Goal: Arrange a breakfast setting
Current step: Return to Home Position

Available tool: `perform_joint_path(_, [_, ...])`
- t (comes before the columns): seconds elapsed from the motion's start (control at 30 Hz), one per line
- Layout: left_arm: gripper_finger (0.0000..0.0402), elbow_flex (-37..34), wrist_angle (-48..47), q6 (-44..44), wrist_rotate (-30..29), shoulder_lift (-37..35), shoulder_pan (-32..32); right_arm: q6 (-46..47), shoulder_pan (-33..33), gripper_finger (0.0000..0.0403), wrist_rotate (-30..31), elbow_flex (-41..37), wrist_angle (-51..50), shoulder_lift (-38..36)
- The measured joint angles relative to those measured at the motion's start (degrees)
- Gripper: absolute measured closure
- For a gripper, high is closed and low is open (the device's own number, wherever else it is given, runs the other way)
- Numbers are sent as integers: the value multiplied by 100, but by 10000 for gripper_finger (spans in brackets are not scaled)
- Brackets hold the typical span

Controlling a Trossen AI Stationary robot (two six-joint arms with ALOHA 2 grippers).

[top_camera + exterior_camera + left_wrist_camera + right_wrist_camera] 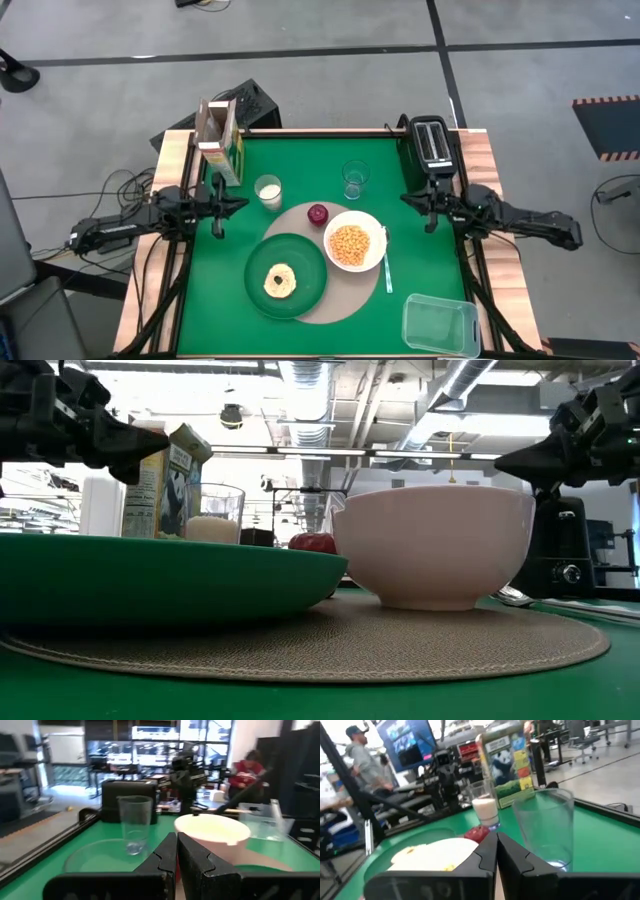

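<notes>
Left tool [238, 203] clenched, empty, at worktop [300, 150] left edge; right tool [406, 198] likewise at right edge; clear glass [354, 179] probably fragile, slippery, best gripped mid-wall

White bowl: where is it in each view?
High: bowl right of centre, on the mat.
Low: bowl centre-right, large in the foreground.
Left wrist: bowl mid-frame, beside the empty glass.
Right wrist: bowl nearest the camera, cereal showing.
Shared landmark: red apple beside it, in high, low and right wrist views.
</notes>
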Motion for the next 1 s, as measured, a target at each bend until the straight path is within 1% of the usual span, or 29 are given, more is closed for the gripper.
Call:
perform_joint_path(0.07, [402,0,23,129,134,0,-4,-33,101,367,-15,-2,-14,37])
perform_joint_path(0.13, [402,-2,15,209,115,0,-2,-29,203,370,-20,-2,-18,102])
perform_joint_path(0.2, [402,-2,-25,151,-107,0,-2,93,304,371,-29,-3,-27,168])
perform_joint_path(0.3, [402,-4,-119,-111,-607,0,-2,142,409,369,-28,-4,-35,233])
perform_joint_path(0.4, [402,-6,-74,-124,-842,26,2,144,455,363,-24,-6,-38,231])
perform_joint_path(1.0, [402,-13,-73,-35,-875,26,0,157,450,360,-9,-13,-53,227])
